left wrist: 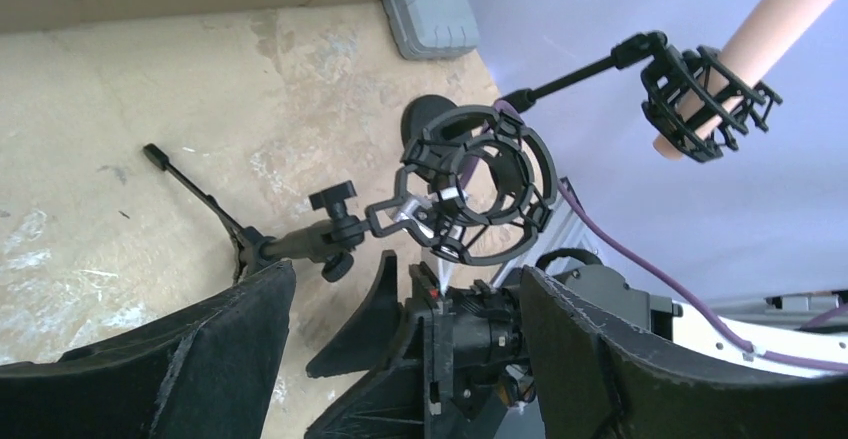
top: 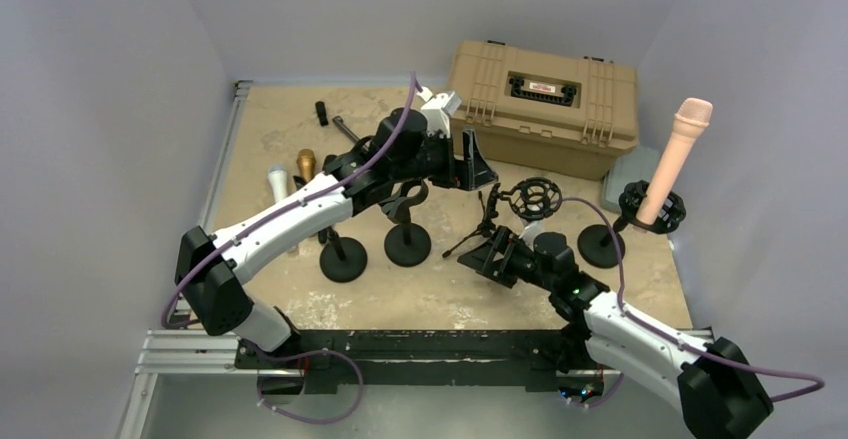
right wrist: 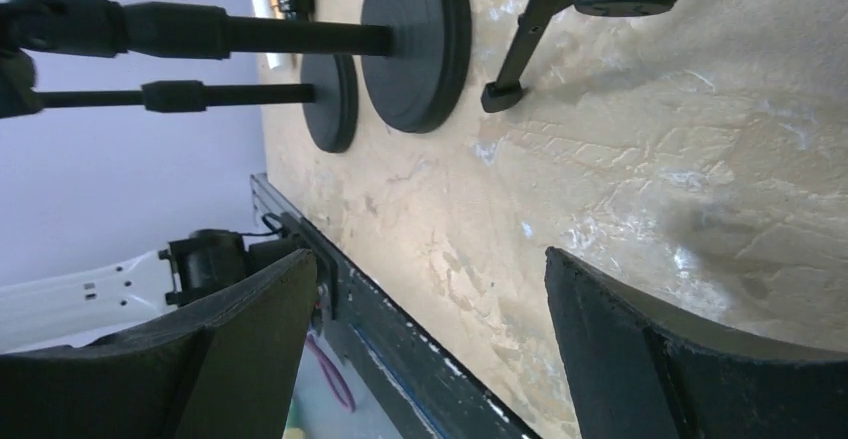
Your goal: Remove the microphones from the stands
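From above, we see the matte peach microphone (top: 683,149) leaning in a black wire shock mount (top: 655,209) on a round-based stand (top: 600,247) at the right edge of the table (top: 450,289), beside a ribbed tan case (top: 545,104). It has not been lifted out. Both arms reach toward the middle, near an empty mount (top: 527,199) on a tripod.

In the left wrist view, the left jaws stand spread with nothing between them, probably facing the stands to line up an approach. The microphone sits well beyond them.

In the right wrist view, the right jaws gape over mottled table, grasping nothing, with two smooth disc bases (right wrist: 415,39) beyond.
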Robot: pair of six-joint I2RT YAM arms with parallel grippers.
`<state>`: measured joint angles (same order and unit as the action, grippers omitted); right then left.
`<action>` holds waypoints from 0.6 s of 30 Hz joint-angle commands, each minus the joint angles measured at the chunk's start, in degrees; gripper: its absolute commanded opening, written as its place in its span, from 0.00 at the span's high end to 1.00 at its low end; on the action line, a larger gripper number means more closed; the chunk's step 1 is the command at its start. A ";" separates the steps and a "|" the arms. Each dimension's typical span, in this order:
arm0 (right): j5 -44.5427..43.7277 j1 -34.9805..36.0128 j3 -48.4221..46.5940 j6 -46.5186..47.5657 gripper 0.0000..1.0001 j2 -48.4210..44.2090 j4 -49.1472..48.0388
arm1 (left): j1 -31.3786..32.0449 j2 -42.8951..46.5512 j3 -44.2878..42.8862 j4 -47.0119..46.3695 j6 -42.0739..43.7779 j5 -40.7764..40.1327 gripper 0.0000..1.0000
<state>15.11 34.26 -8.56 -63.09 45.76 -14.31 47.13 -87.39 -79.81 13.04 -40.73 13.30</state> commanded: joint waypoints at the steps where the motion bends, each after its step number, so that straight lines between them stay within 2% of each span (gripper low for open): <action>1: 4.52 -0.16 -0.27 4.95 0.17 -1.31 5.33 | 2.02 2.96 -1.43 0.94 3.44 1.99 0.20; 5: 4.83 -0.22 -3.50 10.86 0.17 -3.88 17.75 | 2.24 5.76 -2.12 3.31 5.14 3.00 0.20; 8: 8.58 -0.22 -3.83 13.38 0.17 -7.80 25.09 | 2.18 9.59 -3.35 6.43 7.49 2.70 0.19; 13: 14.56 -0.17 -4.02 13.52 0.17 -20.40 35.38 | 2.20 14.28 -8.97 13.97 12.84 1.14 0.17; 18: 17.68 -0.18 -10.11 15.95 0.17 -31.59 44.82 | 2.12 18.78 -12.07 19.33 17.18 -0.59 0.15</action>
<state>27.81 34.15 -11.84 -50.52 19.62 21.65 49.41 -72.47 -88.60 27.11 -29.21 14.50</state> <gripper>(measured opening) 0.826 0.840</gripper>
